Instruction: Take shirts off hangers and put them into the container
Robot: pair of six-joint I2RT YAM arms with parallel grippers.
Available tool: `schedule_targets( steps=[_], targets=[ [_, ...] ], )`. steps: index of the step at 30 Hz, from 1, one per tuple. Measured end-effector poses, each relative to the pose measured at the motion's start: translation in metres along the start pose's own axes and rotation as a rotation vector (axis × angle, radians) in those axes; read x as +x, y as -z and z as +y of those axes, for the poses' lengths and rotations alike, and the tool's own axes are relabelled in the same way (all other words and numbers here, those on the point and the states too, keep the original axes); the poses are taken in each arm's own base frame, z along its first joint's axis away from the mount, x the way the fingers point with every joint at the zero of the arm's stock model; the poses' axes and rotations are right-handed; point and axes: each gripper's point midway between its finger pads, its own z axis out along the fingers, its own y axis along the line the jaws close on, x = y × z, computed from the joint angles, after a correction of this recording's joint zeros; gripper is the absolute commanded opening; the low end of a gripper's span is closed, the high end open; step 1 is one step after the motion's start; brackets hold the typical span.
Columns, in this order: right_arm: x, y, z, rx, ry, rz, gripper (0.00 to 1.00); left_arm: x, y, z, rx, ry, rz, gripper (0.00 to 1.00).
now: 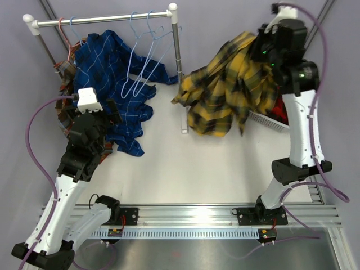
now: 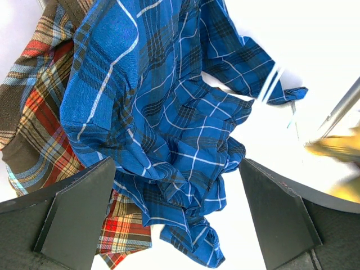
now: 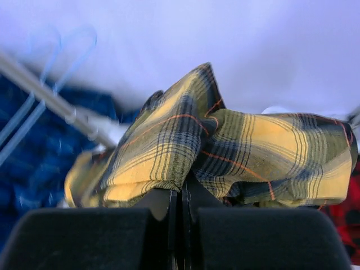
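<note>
From above, a white tabletop (image 1: 185, 169) sits against pale lilac walls, with a white-capped metal rail (image 1: 107, 19) on posts at the far left. Light blue hangers (image 1: 140, 56) dangle bare from it and a pink hanger (image 1: 66, 34) hangs near its left end. The blue shirt (image 1: 107, 62) droops from the rail onto the tabletop, with the brown-red plaid shirt (image 1: 63, 112) behind it. The left pincer (image 1: 111, 129) is spread wide just beside the blue cloth. At the far right, the right pincer (image 1: 257, 45) holds the yellow-and-black shirt (image 1: 225, 90) up in the air, its hem over the container's (image 1: 269, 121) white perforated edge, where red cloth (image 1: 281, 109) shows. In the left wrist view, both black fingers (image 2: 79, 208) stand far apart and empty, the blue shirt bunched between and beyond them. In the right wrist view, the fingers (image 3: 163, 214) are pressed together on a fold of the yellow shirt.
</note>
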Motion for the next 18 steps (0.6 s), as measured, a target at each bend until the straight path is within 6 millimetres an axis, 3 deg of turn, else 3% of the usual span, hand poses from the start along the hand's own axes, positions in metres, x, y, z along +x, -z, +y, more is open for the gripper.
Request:
schedule_targets(
  steps=[4,9,13,18],
  targets=[
    [-0.068,0.04,-0.038,0.081,-0.09,-0.2,0.0,0.0,0.0,0.0,-0.001,0.0,0.0,0.99],
    [-0.113,0.072,-0.087,0.209,-0.163,-0.379,0.0,0.0,0.0,0.0,0.0,0.0,0.0,0.99],
    [-0.134,0.075,-0.122,0.303,-0.198,-0.476,0.0,0.0,0.0,0.0,0.0,0.001,0.0,0.99],
    [-0.143,0.056,-0.174,0.424,-0.224,-0.542,0.0,0.0,-0.001,0.0,0.0,0.0,0.002,0.99]
  ],
)
